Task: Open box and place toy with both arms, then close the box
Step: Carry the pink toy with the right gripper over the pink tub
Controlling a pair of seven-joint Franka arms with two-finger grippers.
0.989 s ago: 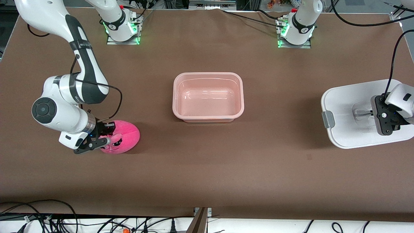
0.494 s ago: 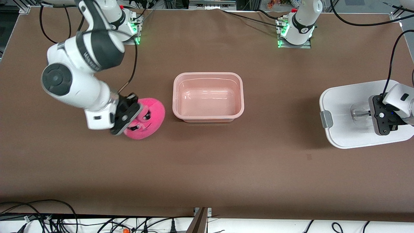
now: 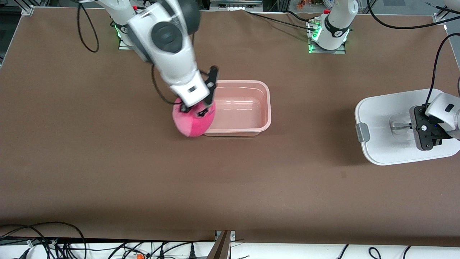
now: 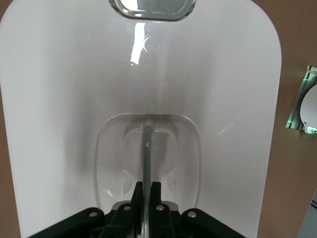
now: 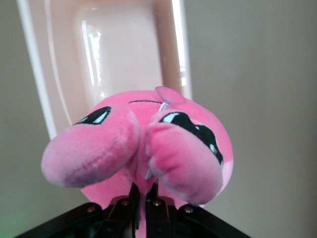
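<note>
Desk (image 3: 230, 187): brown surface; the stretch nearest the front camera carries nothing of the task.
Lid (image 3: 386, 126): white, grey clip on one edge, held in the air at the left arm's end, well apart from the box.
Left hand (image 3: 427, 133): clamped on the thin bar of the lid's recessed handle (image 4: 147, 148); this arm waits, the lid held up over the desk.
Toy (image 3: 193, 120): hot-pink plush, carried in the air, hanging over the box's end wall toward the right arm's end, part over the rim and part over bare desk.
Right hand (image 3: 196, 108): pinched narrow on the toy; in its wrist view the plush (image 5: 143, 148) bulges round the closed fingers.
Box (image 3: 251, 104): translucent pink tub, open and empty, at mid desk.
Change: a second ago the toy lay on the desk near the right arm's end with the right hand on it; it has since been lifted and swung across to the box's rim.
Meaning: opening is done, placing is under way. By my judgement the toy needs carrying a little farther over the cavity before release; the lid follows after.
</note>
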